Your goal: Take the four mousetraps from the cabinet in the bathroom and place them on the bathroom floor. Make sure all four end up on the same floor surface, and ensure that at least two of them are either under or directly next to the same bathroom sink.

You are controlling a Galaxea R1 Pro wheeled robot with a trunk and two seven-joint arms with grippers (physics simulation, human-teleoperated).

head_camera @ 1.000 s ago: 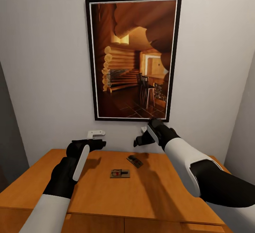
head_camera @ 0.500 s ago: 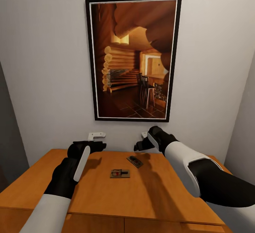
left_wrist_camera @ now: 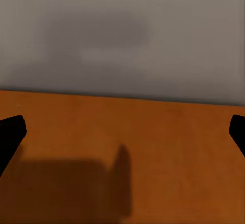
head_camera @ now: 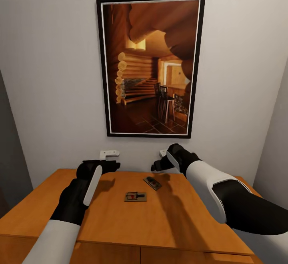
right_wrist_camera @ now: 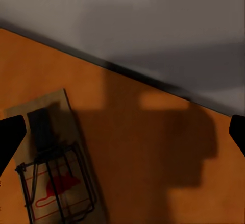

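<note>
While poised above the cabinet top, wide-open left gripper and wide-open right gripper, both empty. Two mousetraps flat on the wood: near mousetrap mid-top, far mousetrap just beyond, below the right gripper. Framed picture on the wall behind.

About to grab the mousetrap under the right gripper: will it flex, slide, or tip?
The mousetrap looks like a thin flat board, so probably stiff and light. Lying flat on the smooth cabinet, it may slide rather than tip. Its wire parts could snag the open right gripper.
</note>
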